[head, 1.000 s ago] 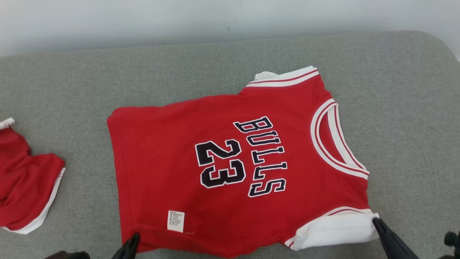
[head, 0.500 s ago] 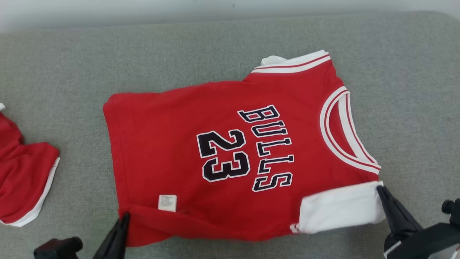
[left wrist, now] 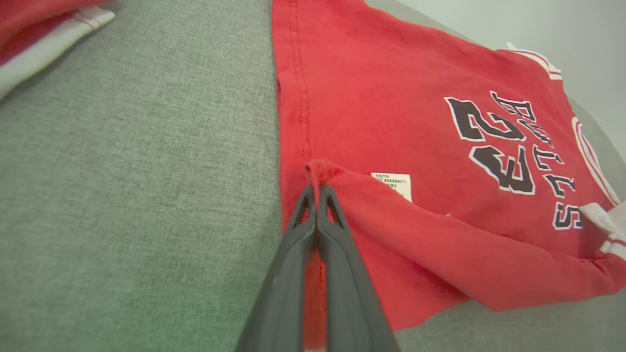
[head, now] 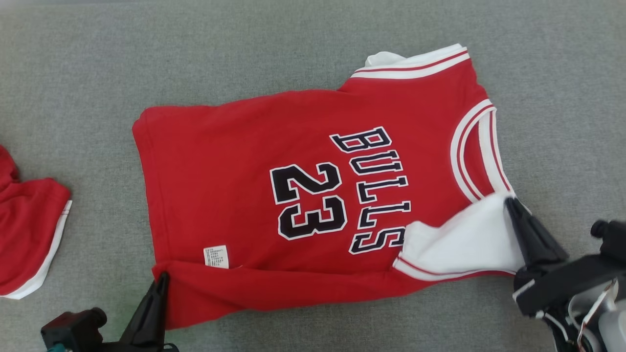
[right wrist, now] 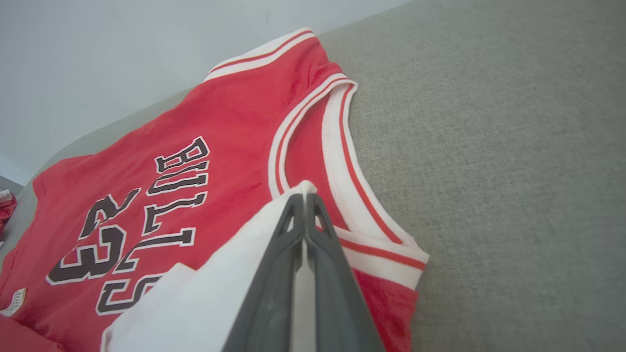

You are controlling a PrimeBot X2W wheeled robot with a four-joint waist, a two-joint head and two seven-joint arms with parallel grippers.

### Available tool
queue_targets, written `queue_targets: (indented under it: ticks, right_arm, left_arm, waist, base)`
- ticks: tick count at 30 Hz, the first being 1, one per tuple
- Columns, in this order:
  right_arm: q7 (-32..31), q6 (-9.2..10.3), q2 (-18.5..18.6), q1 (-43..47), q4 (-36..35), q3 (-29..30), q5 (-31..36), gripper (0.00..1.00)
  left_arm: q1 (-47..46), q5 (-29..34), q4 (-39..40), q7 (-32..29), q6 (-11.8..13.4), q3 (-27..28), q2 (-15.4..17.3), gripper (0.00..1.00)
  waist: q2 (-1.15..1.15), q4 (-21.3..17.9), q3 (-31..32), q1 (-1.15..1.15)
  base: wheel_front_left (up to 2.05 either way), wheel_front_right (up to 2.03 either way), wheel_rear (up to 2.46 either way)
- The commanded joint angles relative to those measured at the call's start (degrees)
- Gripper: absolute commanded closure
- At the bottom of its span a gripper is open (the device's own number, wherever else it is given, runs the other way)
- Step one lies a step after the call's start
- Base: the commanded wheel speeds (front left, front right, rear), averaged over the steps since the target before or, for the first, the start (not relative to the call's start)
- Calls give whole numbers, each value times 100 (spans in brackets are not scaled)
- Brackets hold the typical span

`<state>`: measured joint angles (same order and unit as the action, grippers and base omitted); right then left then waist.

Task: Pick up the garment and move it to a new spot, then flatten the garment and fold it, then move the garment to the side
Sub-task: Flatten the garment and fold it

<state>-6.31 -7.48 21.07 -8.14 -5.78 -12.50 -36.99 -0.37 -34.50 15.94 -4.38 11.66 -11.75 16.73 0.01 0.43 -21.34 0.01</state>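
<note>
The garment (head: 234,186) is a red basketball jersey with "BULLS 23" in black and white trim, lying flat on the grey cushion, collar to the right. My left gripper (head: 163,277) is shut on the near hem corner of the garment (left wrist: 342,98), which is lifted and turned over onto the body beside a white label (left wrist: 391,179). At the near right my right gripper (head: 510,203) is shut on the near white sleeve (head: 464,242), pulled up over the red front next to the collar (right wrist: 337,161). In the wrist views both finger pairs (left wrist: 318,230) (right wrist: 303,234) are pressed together on cloth.
A second red garment with white trim (head: 29,230) lies crumpled at the left edge of the grey cushion (head: 98,73). A pale wall (right wrist: 122,58) stands behind the cushion's far edge. Bare cushion stretches to the right of the collar.
Both grippers have carried the jersey's near edge away from me, folding hem corner and white sleeve over the body. The camera has tilted down, so the wall has left the head view.
</note>
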Motion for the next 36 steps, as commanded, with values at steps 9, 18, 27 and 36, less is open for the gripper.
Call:
queue_targets:
  ticks: [9,18,27,36]
  right_arm:
    - [740,-2,521,-473,49,-314,-238,100]
    - [968,-2,753,-1028,806,-932,-544,100]
    - [1353,-2,719,-1313,1526,-1383,-910,0]
    - [1958,-2,564,-1036,1655,-987,-579,0]
  left_arm:
    - [-194,36,140,491,-84,93,-74,100]
    - [-401,-97,-469,568,-258,-45,-206,100]
    - [-710,-184,-1319,820,-442,-149,-400,30]
    - [-854,237,-1407,1296,-227,-159,-432,0]
  waist:
    - [-1,119,-76,-1]
    - [-1,178,-101,-1]
    - [-1,193,-12,-1]
    - [-1,186,225,-1]
  base:
    - [0,0,0]
    - [0,0,0]
    - [0,0,0]
    - [0,0,0]
